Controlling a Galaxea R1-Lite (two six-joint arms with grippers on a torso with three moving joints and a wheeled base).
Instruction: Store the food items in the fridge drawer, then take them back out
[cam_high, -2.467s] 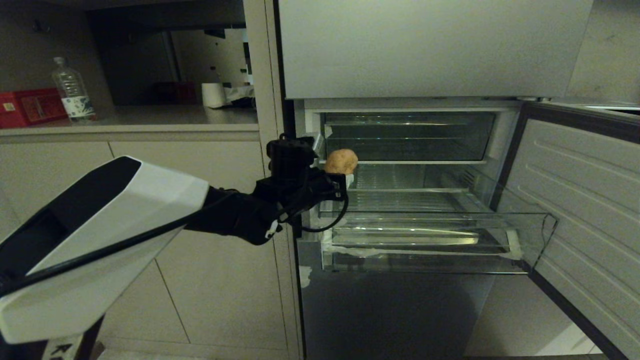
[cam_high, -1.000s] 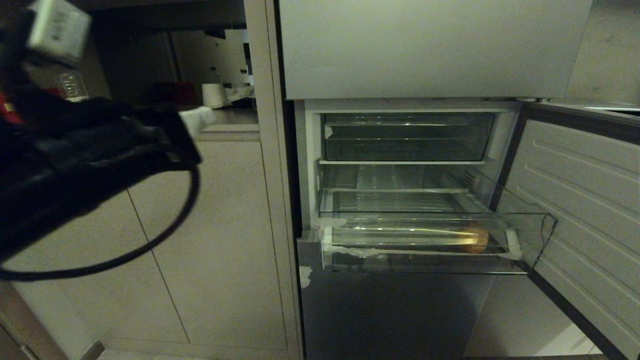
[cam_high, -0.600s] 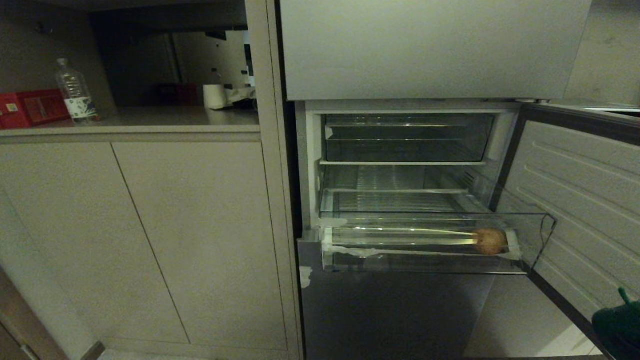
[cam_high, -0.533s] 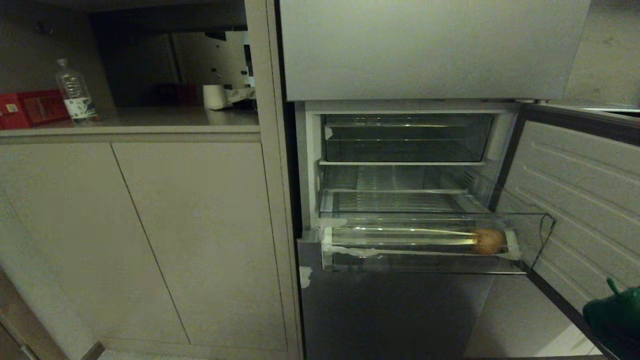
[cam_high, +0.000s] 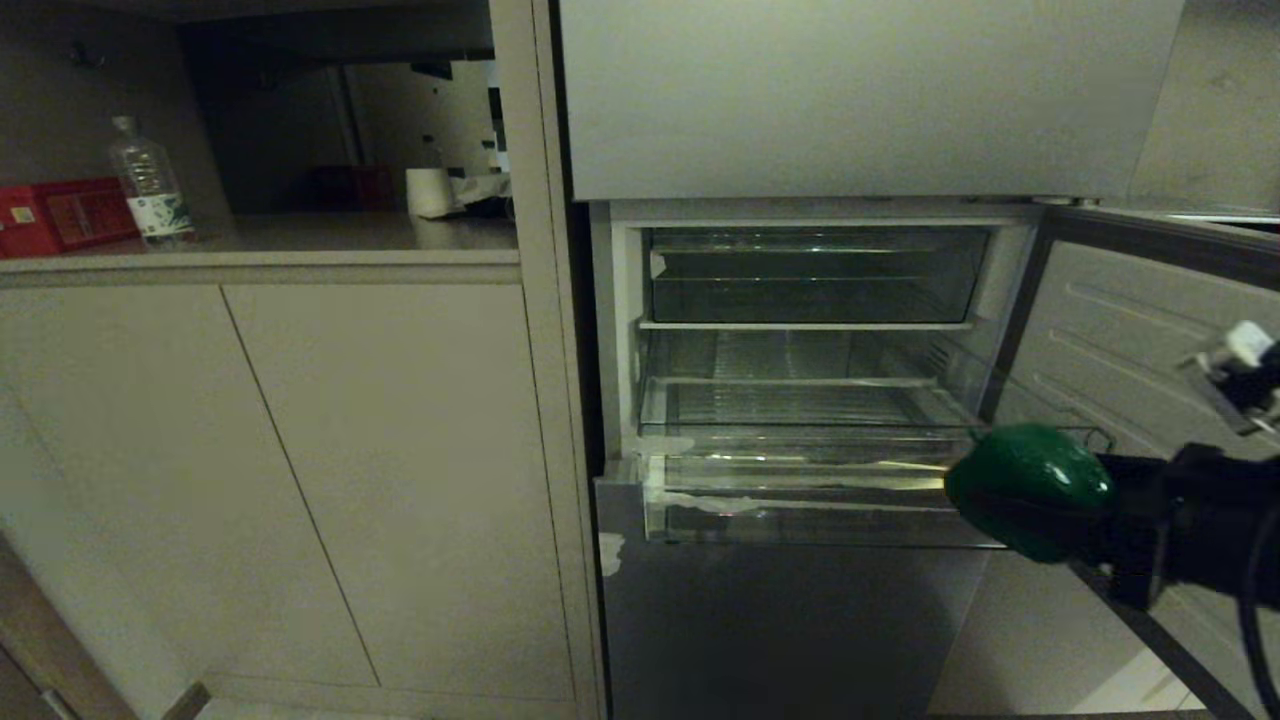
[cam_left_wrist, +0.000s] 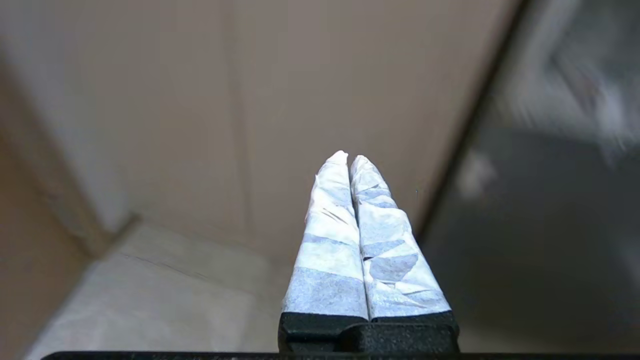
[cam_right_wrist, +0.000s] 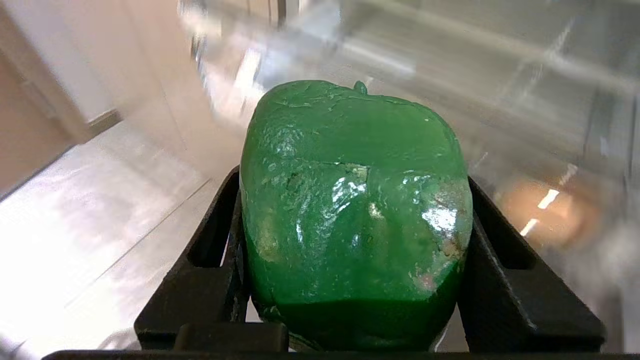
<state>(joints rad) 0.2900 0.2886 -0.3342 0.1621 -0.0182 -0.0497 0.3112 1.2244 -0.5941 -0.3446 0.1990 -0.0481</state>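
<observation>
On the far left of the head view a red box (cam_high: 65, 212) and a water bottle (cam_high: 150, 193) stand on the counter (cam_high: 300, 240), with a white roll (cam_high: 427, 191) further along; plain cabinet doors (cam_high: 380, 480) fill the space below. The left gripper (cam_left_wrist: 348, 159) shows only in its own wrist view — its taped fingers (cam_left_wrist: 330, 240) pressed together, clenched on nothing, pointing at a cabinet front and pale floor.

Right of the cabinets the fridge (cam_high: 860, 100) has its lower door (cam_high: 1130, 340) swung wide. The drawer (cam_high: 800, 500) is pulled out, clear-walled, with white tape at its front left corner. At its right end the right gripper (cam_high: 1085, 520) reaches in from the right edge, grasping the green item (cam_high: 1030, 485) — a glossy pepper shape with a short stem, level with the drawer's front rim. In the right wrist view the black fingers (cam_right_wrist: 505, 260) grip the green item (cam_right_wrist: 355, 210) on both sides, and the tan item (cam_right_wrist: 547, 210) shows blurred beyond, seemingly inside the drawer's clear plastic.
</observation>
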